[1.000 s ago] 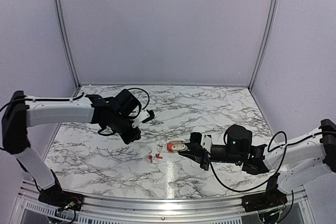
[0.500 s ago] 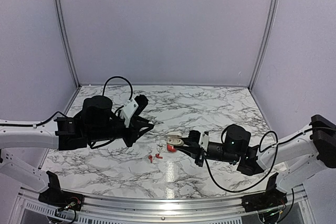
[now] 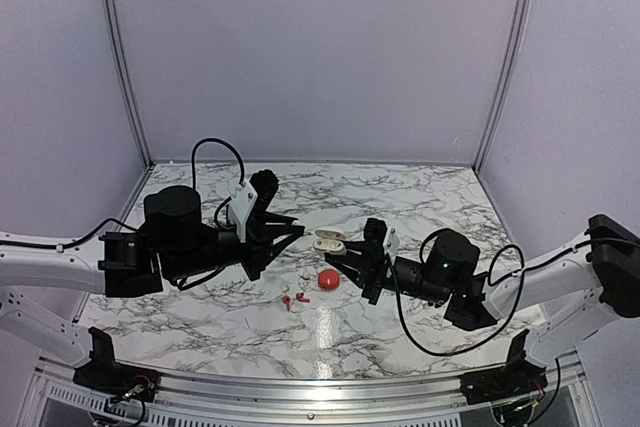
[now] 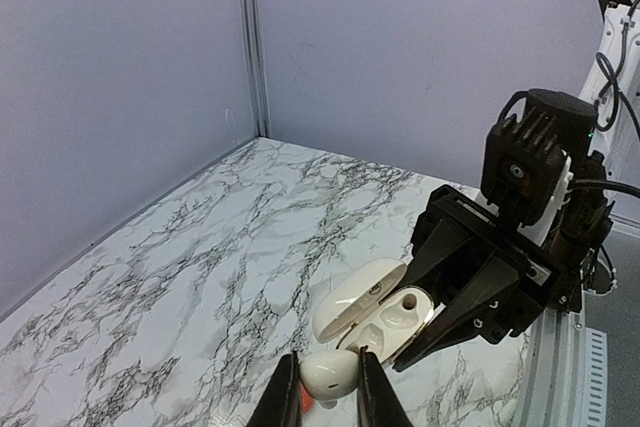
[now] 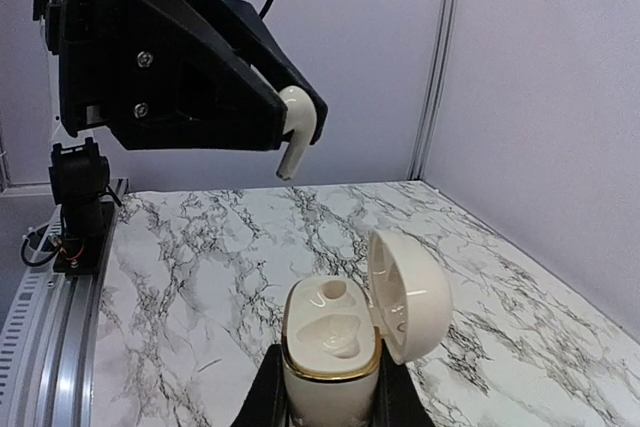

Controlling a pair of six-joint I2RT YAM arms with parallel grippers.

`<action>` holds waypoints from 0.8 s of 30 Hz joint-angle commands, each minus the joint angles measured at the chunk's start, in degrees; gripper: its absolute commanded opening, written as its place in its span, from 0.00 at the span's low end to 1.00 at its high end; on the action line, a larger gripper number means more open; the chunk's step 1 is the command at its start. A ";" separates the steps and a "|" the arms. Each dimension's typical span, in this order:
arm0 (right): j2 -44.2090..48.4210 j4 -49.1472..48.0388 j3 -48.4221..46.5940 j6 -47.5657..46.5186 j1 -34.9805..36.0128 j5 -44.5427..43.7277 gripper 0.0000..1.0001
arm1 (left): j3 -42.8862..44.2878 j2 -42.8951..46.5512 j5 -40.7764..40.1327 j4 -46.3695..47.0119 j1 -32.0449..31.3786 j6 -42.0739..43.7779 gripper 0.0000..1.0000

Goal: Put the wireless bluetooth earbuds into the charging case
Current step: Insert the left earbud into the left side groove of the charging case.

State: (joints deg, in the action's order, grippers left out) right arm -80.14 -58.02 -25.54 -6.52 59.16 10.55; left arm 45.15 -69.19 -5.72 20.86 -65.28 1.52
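Nearest me, two small red pieces (image 3: pixel 287 301) lie on the marble table (image 3: pixel 420 197), with a red ball (image 3: pixel 328 278) just beyond; all sit between the arms. The charging case (image 5: pixel 335 342) is white and hinged open, its sockets cream. The right gripper (image 5: pixel 330 389) clamps the case's base. The left gripper (image 4: pixel 328 393) pinches a white earbud (image 4: pixel 328 372) near the case, not touching it.

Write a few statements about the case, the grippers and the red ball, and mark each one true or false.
1. The charging case has its lid open. True.
2. The right gripper is shut on the case. True.
3. The red ball sits inside the case. False: it lies on the table, outside the case.
4. The left gripper is empty. False: it pinches a white earbud.
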 commanded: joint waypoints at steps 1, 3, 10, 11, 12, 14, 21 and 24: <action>-0.62 -1.97 -2.87 4.31 0.76 -1.10 0.00 | 1.52 -1.40 -1.12 2.85 -1.39 0.75 0.06; -0.87 -1.84 -3.22 4.79 0.95 -1.22 0.00 | 1.98 -2.05 -1.17 2.87 -1.83 1.07 0.05; -1.07 -1.48 -3.69 5.87 1.22 -0.12 0.00 | 3.47 -4.47 -2.35 2.87 -3.04 2.49 0.06; -1.07 -1.48 -3.58 6.09 1.22 0.03 0.00 | 3.73 -4.73 -2.43 2.87 -3.16 2.66 0.05; -1.07 -1.48 -3.45 6.18 1.23 0.13 0.00 | 3.91 -4.93 -2.46 2.87 -3.31 2.82 0.06; -0.99 -1.69 -3.13 6.26 1.27 0.43 0.00 | 4.27 -5.35 -2.61 2.87 -3.53 3.17 0.05; -0.22 -2.39 -2.54 7.58 1.31 1.67 0.00 | 4.86 -6.47 -3.76 2.95 -3.63 3.72 0.05; 0.17 -2.64 -2.41 7.80 1.31 2.31 0.00 | 5.10 -6.82 -4.00 2.88 -3.63 4.01 0.05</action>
State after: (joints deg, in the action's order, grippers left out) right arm -80.71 -58.26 -27.40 -0.01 59.90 11.40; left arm 48.10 -75.20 -8.51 22.41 -68.62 4.38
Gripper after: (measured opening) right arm 0.112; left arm 0.145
